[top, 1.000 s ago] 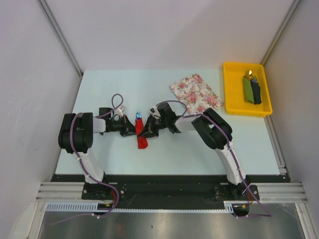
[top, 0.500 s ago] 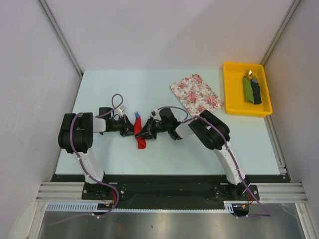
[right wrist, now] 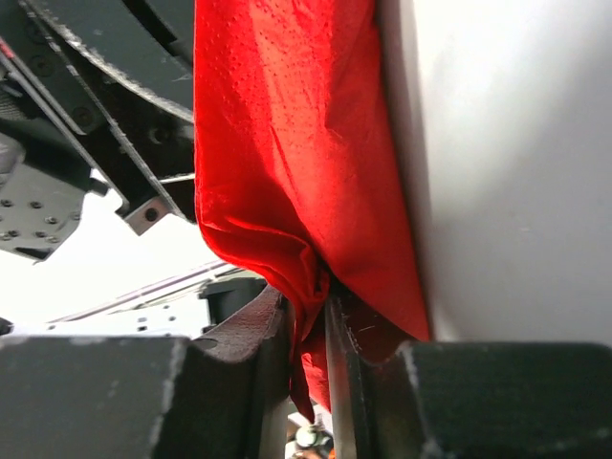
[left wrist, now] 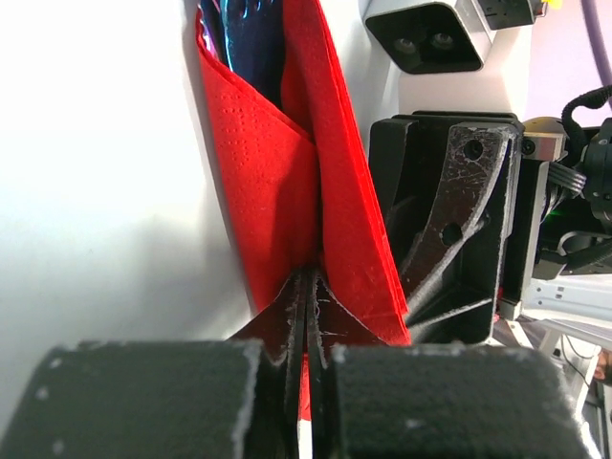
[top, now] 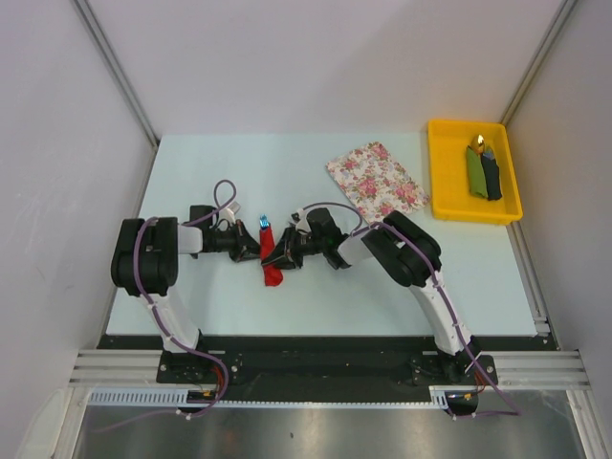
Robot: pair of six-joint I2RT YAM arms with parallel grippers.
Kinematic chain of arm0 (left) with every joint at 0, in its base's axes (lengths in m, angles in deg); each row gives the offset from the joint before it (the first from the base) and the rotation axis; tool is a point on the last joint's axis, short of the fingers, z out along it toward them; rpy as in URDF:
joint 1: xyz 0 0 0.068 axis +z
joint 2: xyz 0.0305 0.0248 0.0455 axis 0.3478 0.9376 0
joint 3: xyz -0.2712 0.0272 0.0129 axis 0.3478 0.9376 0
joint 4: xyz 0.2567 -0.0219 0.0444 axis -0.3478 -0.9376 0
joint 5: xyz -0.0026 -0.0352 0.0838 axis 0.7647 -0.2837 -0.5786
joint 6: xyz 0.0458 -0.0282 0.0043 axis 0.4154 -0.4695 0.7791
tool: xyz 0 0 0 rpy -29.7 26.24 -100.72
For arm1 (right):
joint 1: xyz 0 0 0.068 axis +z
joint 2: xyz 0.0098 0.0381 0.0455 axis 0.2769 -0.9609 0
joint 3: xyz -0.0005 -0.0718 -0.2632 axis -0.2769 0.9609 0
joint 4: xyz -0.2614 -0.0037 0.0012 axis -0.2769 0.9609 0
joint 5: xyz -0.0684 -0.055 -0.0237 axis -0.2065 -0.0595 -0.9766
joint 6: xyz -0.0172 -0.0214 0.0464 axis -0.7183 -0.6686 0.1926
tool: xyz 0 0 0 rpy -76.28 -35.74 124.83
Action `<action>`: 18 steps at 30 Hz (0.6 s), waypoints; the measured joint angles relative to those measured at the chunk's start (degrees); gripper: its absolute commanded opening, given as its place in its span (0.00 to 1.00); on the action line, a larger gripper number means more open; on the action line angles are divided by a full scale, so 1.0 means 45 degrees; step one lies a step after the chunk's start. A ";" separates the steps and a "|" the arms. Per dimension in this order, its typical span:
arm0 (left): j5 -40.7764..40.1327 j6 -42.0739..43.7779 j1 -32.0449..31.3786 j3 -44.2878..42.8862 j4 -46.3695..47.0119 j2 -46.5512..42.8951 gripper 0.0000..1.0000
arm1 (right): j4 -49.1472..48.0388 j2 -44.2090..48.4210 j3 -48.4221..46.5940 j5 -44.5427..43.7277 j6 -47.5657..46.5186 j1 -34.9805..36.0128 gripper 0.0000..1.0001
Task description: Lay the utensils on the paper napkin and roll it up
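The red paper napkin (top: 271,260) lies folded into a narrow strip at the table's middle, between both grippers. The blue utensils (top: 264,224) poke out of its far end, and they show dark inside the fold in the left wrist view (left wrist: 251,38). My left gripper (top: 253,251) (left wrist: 308,287) is shut on the napkin's left edge (left wrist: 277,191). My right gripper (top: 275,256) (right wrist: 311,306) stands on the other side with its jaws slightly parted. A bunched fold of the napkin (right wrist: 287,143) sits loosely between them.
A pink floral cloth (top: 376,180) lies at the back right. Beyond it a yellow tray (top: 475,216) holds a green roll and a dark roll (top: 483,172). White walls close in the table on both sides.
The right gripper's jaws have parted a little around the napkin fold, and its wrist has shifted slightly. The left gripper has stayed shut on the napkin.
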 measured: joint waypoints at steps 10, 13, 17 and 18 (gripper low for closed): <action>-0.0607 0.0393 0.0019 -0.0010 -0.0670 -0.0661 0.00 | 0.0899 0.0005 -0.0228 -0.0155 -0.1049 -0.0024 0.25; -0.0743 0.0437 0.0155 -0.0010 -0.0831 -0.1243 0.02 | 0.1224 0.0000 -0.0350 -0.0155 -0.1248 -0.0053 0.25; -0.0826 0.0578 0.0549 -0.0102 -0.1039 -0.2249 0.04 | 0.1860 0.0005 -0.0641 -0.0155 -0.1525 -0.0092 0.26; -0.0826 0.0627 0.0627 -0.0165 -0.1103 -0.2390 0.05 | 0.2025 0.0005 -0.0724 -0.0151 -0.1564 -0.0097 0.27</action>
